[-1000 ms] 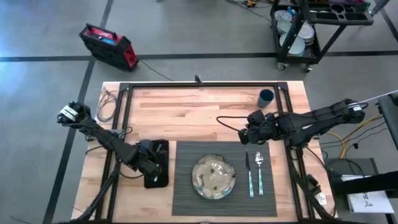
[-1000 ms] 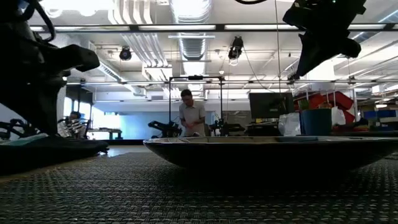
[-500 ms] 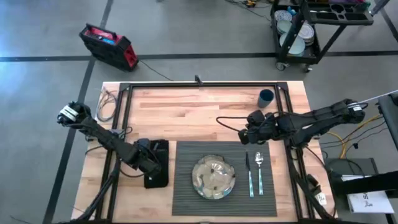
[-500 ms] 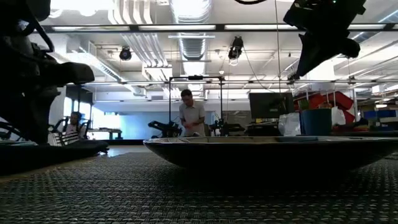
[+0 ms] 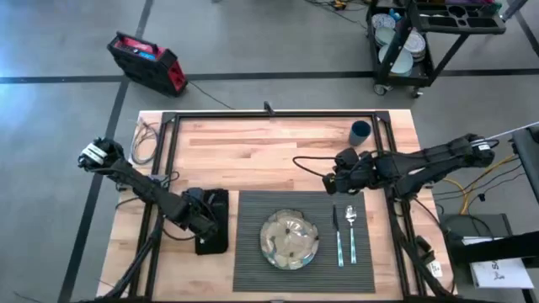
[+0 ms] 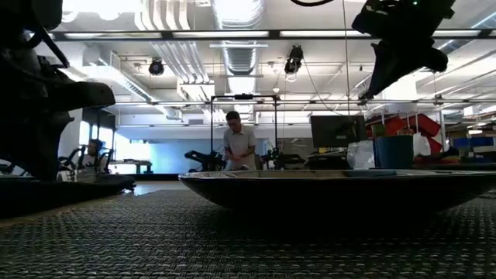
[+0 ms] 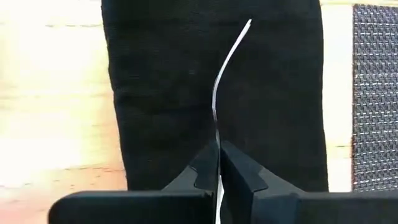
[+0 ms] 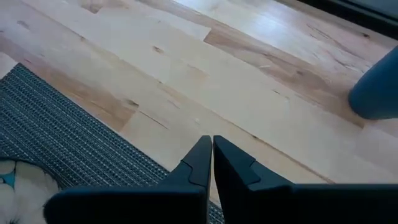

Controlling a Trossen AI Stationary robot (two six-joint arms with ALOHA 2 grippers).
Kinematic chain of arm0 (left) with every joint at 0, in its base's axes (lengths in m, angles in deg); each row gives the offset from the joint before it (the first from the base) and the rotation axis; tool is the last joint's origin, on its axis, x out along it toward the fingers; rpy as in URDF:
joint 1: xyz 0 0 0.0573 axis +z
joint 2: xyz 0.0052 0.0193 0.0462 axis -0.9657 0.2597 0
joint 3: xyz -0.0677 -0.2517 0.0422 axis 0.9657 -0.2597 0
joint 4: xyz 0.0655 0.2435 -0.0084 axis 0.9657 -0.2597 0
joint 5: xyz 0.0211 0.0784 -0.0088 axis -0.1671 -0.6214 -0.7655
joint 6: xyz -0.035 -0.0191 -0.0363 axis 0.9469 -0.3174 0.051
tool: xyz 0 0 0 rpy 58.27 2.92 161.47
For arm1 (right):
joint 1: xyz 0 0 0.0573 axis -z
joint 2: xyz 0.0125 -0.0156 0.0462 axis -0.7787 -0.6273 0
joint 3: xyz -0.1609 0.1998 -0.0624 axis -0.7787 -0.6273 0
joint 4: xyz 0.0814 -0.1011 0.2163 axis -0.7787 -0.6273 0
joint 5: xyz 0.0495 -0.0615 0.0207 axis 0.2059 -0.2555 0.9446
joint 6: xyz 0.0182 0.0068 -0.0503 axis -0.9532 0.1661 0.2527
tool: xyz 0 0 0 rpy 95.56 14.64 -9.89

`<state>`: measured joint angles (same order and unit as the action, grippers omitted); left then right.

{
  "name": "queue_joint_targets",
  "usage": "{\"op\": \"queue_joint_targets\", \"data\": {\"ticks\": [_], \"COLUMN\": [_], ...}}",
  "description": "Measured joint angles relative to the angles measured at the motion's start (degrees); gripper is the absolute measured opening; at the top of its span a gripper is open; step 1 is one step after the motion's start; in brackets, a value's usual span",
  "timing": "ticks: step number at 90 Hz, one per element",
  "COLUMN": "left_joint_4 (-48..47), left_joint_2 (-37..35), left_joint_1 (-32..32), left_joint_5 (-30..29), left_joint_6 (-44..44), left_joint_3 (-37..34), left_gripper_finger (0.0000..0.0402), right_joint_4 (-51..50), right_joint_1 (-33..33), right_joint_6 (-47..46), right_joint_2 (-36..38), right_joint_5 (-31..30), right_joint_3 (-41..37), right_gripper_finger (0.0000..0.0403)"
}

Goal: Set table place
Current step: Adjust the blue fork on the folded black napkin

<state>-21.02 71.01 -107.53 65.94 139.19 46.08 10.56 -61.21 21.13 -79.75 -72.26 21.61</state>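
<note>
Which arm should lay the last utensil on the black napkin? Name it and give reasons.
Left. Its gripper is shut on a thin silver utensil right over the black napkin. The right gripper is shut, empty, beyond the placemat.

On your table (image 5: pixel 253 147), the placemat (image 5: pixel 253 261) lies toward six o'clock, with the plate (image 5: pixel 289 239) on its middle. At the plate's three o'clock you have a knife (image 5: pixel 337 236) and then a spoon (image 5: pixel 351 233), side by side on the mat. The napkin (image 5: pixel 221 244) lies just beside the mat at nine o'clock. You'll find the cup (image 5: pixel 360 131) at the table's one o'clock, well apart from the mat, and a cable coil (image 5: pixel 145 140) at ten o'clock.
</note>
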Motion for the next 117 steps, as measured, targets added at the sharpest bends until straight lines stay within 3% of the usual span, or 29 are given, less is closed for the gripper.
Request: {"op": "queue_joint_targets", "data": {"ticks": [35,67,83,117], "left_joint_4": [-2.07,-1.83,-2.58,-1.06], "left_joint_2": [-0.60,-6.14,-5.49,-1.64], "left_joint_1": [0.00,0.00,0.00,-0.21], "left_joint_5": [0.71,2.58,6.01,10.04], "left_joint_6": [-1.04,-18.06,-19.58,-17.85], "left_joint_3": [-0.02,1.75,0.81,0.72], "left_gripper_finger": [0.0044,0.0038,0.0041,0.0123], "right_joint_4": [0.00,0.20,0.15,-2.68], "right_joint_1": [-0.02,-0.04,-0.44,-0.39], "right_joint_6": [0.00,-4.64,-9.01,-4.44], "right_joint_2": [-0.02,0.31,0.31,0.31], "right_joint_5": [-0.03,3.98,4.56,1.18], "right_joint_3": [0.00,1.12,1.22,0.98], "right_gripper_finger": [0.0000,0.0000,0.0000,0.0000]}}
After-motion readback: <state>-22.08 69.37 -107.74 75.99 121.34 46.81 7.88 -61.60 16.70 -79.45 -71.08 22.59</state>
